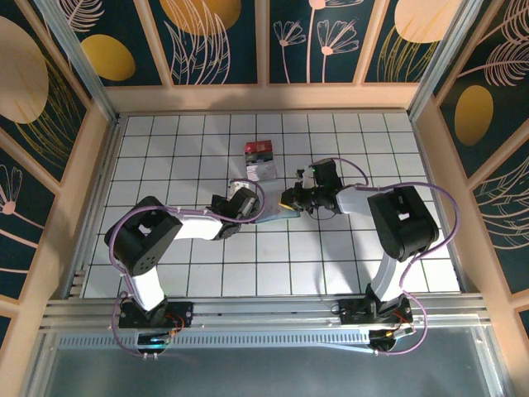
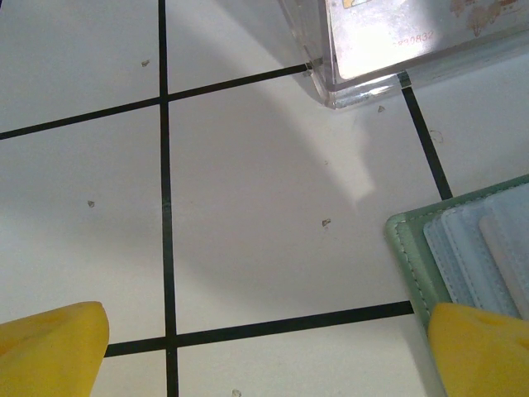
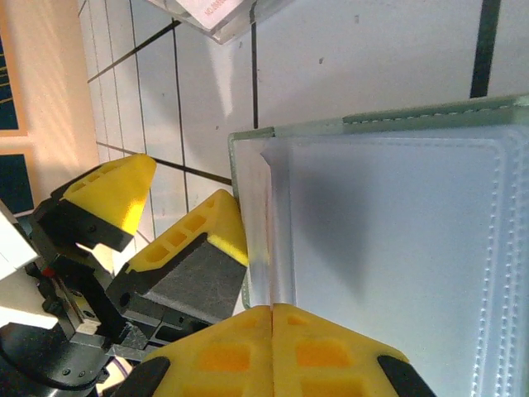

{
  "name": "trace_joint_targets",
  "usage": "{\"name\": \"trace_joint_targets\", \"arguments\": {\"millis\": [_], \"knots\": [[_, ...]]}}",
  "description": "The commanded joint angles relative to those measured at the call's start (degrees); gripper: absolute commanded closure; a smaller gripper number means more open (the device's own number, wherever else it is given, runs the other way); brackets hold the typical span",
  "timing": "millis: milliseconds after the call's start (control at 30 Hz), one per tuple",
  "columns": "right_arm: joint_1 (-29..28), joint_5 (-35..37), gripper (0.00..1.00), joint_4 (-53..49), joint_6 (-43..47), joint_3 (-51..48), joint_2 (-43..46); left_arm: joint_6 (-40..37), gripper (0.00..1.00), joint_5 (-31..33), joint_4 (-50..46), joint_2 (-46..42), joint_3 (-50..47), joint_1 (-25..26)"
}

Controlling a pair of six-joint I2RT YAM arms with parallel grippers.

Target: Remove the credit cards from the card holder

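Left wrist — box point(image 2: 372, 45) print blurred near card holder point(image 2: 463, 240).

Table point(image 1: 198, 273) white tiles, black grid lines. Card holder point(image 3: 397, 248) pale green edge, blue-grey stitched inside. Left gripper point(image 2: 264, 351) and right gripper point(image 3: 273, 318) yellow tips, black bodies. Far box point(image 1: 259, 159) red top. Walls point(image 1: 215, 41) navy, yellow ovals, pink leaf outlines.

Top external: high above table point(image 1: 165, 141) near edge, looking down, whole surface. Wrist views: close, facing down; both share card holder point(image 2: 463, 248) corner.
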State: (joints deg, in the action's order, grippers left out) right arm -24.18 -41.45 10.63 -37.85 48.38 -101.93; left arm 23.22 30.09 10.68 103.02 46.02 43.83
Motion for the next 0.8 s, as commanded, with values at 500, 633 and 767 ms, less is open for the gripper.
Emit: {"name": "trace_joint_targets", "arguments": {"millis": [500, 633, 767], "knots": [[-1.6, 2.6, 0.93, -2.8, 1.6, 2.2, 0.1, -2.7, 0.01, -5.8, -3.5, -5.2, 5.5, 0.2], [-1.8, 2.4, 0.9, -2.6, 1.4, 2.1, 0.3, -3.7, 0.01, -6.0, -3.6, -0.9, 6.1, 0.2], [-2.1, 2.3, 0.88, -2.0, 0.9, 2.2, 0.0, -4.1, 0.01, -4.8, -4.5, 1.4, 6.1, 0.1]]}}
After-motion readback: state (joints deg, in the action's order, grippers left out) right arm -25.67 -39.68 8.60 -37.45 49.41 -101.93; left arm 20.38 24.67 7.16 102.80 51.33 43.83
